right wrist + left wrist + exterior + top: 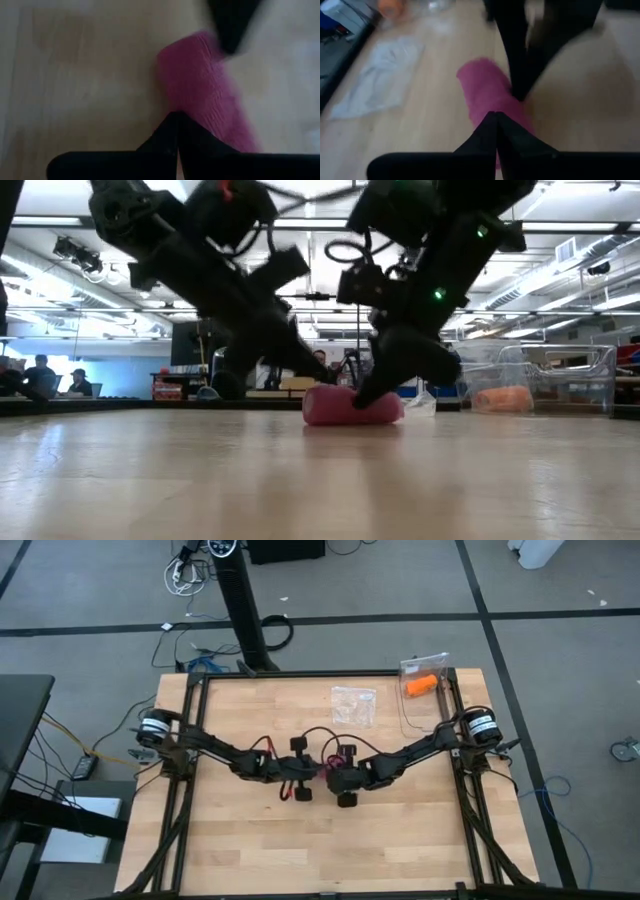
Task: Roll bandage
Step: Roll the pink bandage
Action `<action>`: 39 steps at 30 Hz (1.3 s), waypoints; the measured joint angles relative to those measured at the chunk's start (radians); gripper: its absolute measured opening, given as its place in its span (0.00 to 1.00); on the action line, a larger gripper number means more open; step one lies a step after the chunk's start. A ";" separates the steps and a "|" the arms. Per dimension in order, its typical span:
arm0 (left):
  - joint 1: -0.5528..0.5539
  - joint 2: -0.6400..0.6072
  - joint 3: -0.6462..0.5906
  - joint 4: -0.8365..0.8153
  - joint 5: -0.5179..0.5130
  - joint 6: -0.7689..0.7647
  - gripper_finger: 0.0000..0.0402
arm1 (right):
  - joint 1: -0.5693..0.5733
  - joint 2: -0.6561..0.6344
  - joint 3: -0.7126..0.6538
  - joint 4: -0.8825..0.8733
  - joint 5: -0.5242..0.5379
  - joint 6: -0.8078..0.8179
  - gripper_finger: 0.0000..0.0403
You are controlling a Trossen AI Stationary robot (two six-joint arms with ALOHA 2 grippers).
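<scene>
The wooden surface (250,840) carries both arms, meeting near its middle; the left pincer (497,122) is shut above one end of the bandage (352,406), the right pincer (176,122) shut at the bandage's side; the bandage, a pink roll, lies flat on the surface between them; an orange roll (420,684) sits well apart near a far corner.

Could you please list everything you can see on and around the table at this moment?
bandage: one, magenta-pink, rolled, lying mid-table between both grippers.
orange roll: one, orange, in a clear box at the table's far right corner.
plastic bag: one, clear, flat on the table beyond the grippers.
table: one, light wood, dark frame.
people: a few, seated, far in the room behind.
left gripper: dark, shut at one end of the bandage.
right gripper: dark, shut at the bandage's side.
</scene>
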State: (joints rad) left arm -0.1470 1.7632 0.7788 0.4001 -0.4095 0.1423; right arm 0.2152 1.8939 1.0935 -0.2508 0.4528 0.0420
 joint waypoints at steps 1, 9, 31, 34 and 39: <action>0.000 -0.014 0.000 0.002 -0.001 -0.003 0.02 | 0.000 0.002 -0.007 0.005 -0.017 0.000 0.01; 0.018 0.019 0.003 0.015 0.036 -0.077 0.02 | 0.001 0.002 -0.031 0.044 -0.055 0.007 0.02; 0.016 0.082 0.008 0.034 0.036 -0.097 0.02 | -0.081 -0.032 -0.052 0.112 0.105 -0.018 0.01; 0.017 0.083 0.007 0.034 0.030 -0.096 0.02 | -0.083 -0.033 -0.072 0.140 0.092 0.002 0.01; 0.017 0.083 0.007 0.035 0.026 -0.113 0.02 | -0.081 -0.033 -0.094 0.193 0.093 0.001 0.02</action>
State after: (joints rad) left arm -0.1299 1.8458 0.7853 0.4349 -0.3838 0.0294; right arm 0.1345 1.8614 0.9993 -0.0576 0.5454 0.0433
